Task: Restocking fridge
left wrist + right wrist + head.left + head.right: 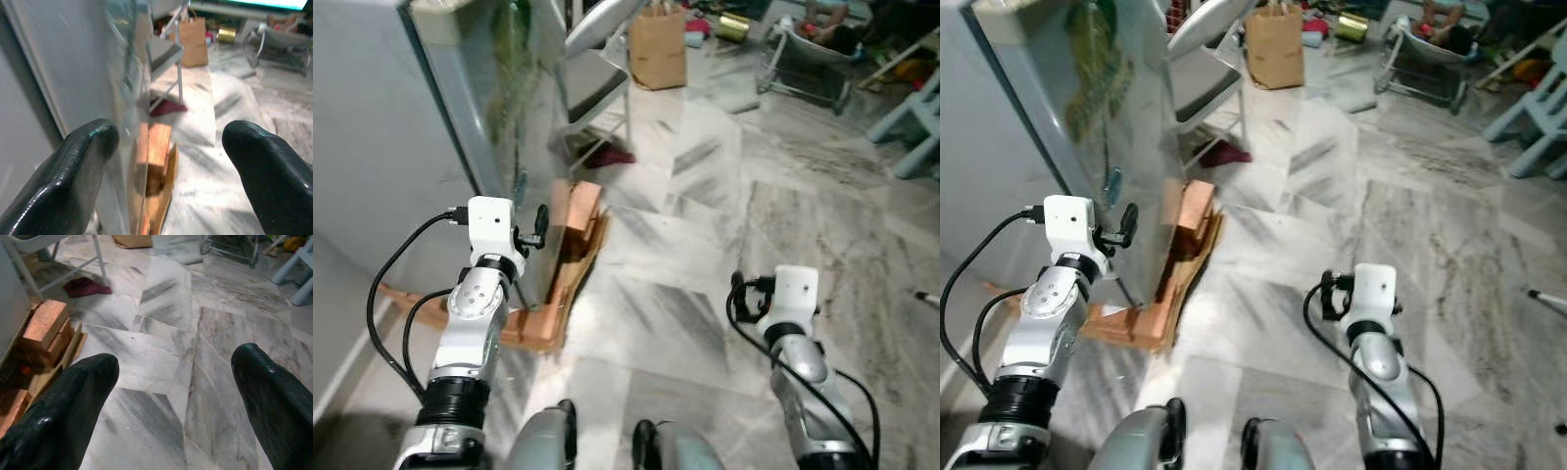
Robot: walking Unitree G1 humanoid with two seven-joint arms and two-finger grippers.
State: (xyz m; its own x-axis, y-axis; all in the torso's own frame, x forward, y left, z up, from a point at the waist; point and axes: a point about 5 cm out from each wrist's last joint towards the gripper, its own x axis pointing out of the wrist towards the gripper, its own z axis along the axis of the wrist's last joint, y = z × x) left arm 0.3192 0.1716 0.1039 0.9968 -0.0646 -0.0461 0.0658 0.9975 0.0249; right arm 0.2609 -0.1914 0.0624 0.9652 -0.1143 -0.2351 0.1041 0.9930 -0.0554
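- The fridge (382, 127) stands at the robot's left, a tall grey body with a shiny reflective side panel whose edge runs down toward the floor.
- The left gripper (168, 147) is raised near that edge, its fingers (73, 166) spread wide and holding nothing; one finger lies close against the fridge panel, though contact cannot be told.
- In the left eye view the left gripper shows at the end of the silver arm, just beside the panel's lower corner.
- Wooden blocks (579, 211) on flattened cardboard (533, 328) lie on the floor at the fridge's foot, touching or just beside its base.
- The right gripper (176, 396) hangs low over the marble floor (705, 255), its fingers wide apart and empty, well apart from the fridge.
- A folding chair (592, 78) stands beyond the fridge, with a dark red cloth (88, 286) on the floor under it.
- A brown paper bag (658, 47) stands farther back on the floor.
- A pale blue stool (915, 127) is at the far right.
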